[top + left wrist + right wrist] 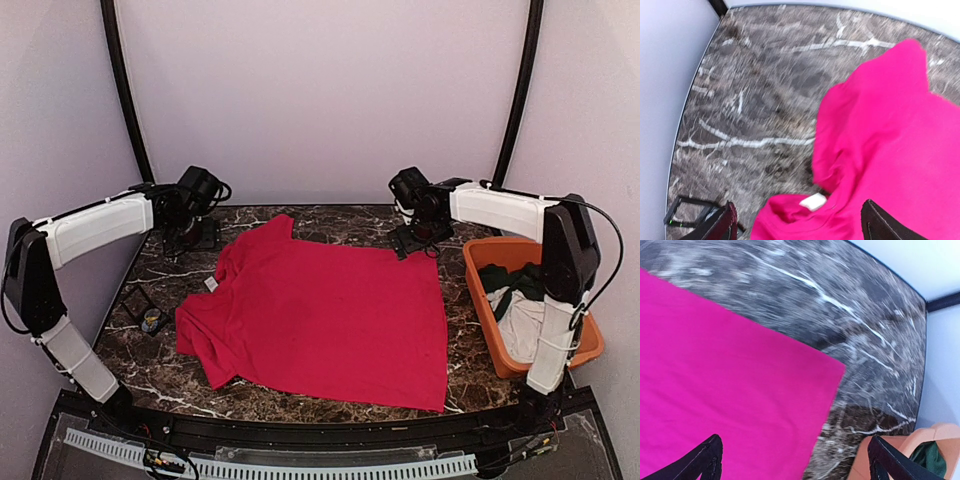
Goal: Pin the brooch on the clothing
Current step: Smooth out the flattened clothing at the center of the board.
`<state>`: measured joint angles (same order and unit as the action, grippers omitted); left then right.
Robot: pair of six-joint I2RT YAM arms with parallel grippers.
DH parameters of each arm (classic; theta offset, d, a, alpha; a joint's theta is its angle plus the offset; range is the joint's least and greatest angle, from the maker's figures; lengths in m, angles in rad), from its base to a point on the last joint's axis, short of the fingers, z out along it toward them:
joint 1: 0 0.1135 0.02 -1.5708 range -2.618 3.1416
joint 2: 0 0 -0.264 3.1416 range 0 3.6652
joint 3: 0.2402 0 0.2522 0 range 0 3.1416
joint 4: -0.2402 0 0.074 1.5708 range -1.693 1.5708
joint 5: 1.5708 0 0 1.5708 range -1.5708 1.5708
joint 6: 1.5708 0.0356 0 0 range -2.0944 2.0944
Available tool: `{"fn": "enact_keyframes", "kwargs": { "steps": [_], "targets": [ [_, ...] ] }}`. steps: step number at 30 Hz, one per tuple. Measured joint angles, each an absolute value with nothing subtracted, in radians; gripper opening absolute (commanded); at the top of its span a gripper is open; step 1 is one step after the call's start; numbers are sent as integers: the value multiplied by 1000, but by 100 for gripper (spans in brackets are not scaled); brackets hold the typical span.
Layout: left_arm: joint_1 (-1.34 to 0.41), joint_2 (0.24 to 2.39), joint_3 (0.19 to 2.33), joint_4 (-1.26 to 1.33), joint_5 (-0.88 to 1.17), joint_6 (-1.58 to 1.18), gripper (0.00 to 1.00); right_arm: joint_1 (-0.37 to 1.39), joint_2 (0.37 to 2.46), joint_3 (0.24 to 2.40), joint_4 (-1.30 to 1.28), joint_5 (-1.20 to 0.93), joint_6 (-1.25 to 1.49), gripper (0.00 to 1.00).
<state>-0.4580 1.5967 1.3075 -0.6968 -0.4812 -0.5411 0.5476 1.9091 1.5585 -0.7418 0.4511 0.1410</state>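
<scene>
Now the shirt [320,320] lies flat mid-frame on the table [340,226]. My left gripper [801,222], upper left by its collar, and right gripper [796,456], by its upper-right corner, gape wide, holding nothing.

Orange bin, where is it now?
In the top view the orange bin sits at the table's right edge, right of the red T-shirt.
</scene>
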Motion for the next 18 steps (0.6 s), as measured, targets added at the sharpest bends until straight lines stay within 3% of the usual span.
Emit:
{"fn": "enact_keyframes", "kwargs": {
  "steps": [8, 18],
  "targets": [
    [-458, 1842, 1452, -654, -476, -490, 81, 712, 1895, 1514, -726, 403, 109, 98],
    [-458, 2069, 1488, -715, -556, -485, 81, 738, 1978, 1465, -743, 384, 113, 99]
  ]
}}
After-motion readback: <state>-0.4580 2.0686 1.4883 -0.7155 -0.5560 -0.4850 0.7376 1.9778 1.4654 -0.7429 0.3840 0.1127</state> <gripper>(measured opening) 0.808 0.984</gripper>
